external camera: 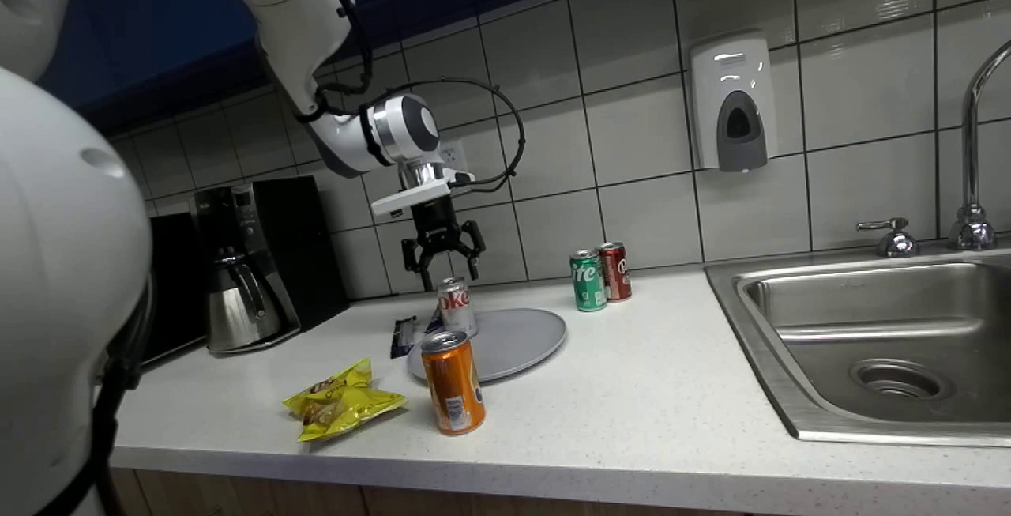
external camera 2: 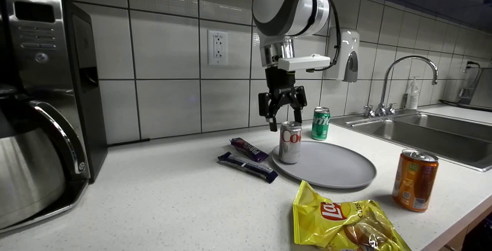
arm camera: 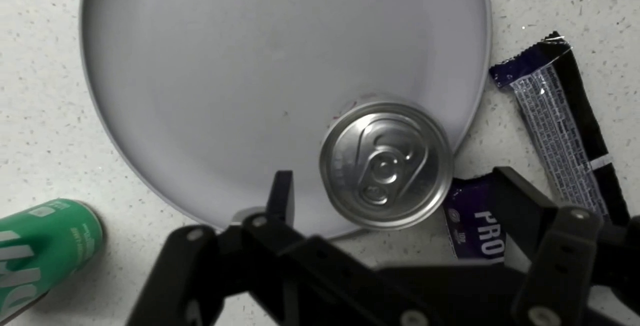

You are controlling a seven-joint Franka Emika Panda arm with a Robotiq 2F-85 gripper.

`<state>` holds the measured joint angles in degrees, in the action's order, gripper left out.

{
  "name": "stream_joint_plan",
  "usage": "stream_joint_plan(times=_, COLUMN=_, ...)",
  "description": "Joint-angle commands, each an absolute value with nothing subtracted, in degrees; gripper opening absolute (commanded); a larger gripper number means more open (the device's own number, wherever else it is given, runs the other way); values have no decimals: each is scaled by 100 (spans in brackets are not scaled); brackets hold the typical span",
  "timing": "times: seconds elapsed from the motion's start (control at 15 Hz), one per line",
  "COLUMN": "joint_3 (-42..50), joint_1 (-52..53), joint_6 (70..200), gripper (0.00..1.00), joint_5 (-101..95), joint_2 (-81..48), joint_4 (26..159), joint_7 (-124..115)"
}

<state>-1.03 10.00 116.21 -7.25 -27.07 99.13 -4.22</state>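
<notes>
In an exterior view: Coke can [external camera: 456,310], upright on plate [external camera: 521,342], just beneath the hand [external camera: 451,275]; counter [external camera: 632,389] shows between plate and, off to one side, Sprite [external camera: 588,282] and red can [external camera: 617,273]; orange can [external camera: 452,383] and chips [external camera: 343,405] lower than the hand, on the camera side. The hand points down, fingers wide apart.

In an exterior view: fingertips near Coke can's top; two bars [external camera 2: 248,166] below the hand, just beside plate's rim.

Wrist view: Coke can seen between the fingertips, ungripped, gap at either side; plate's edge close by; one of the bars partly hidden by a finger; Sprite beyond the opposite finger.
</notes>
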Motion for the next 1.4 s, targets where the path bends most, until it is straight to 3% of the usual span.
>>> stream_joint_plan(times=0.0, joint_3=-81, joint_1=906, joint_6=11514, gripper=100, joint_5=-843, joint_2=-2491, joint_4=10023, joint_7=-530)
stream_joint_plan(times=1.33, joint_3=348, joint_1=450, joint_6=11677, gripper=100, joint_5=-599, joint_2=-2376, joint_4=9847, joint_7=-1667)
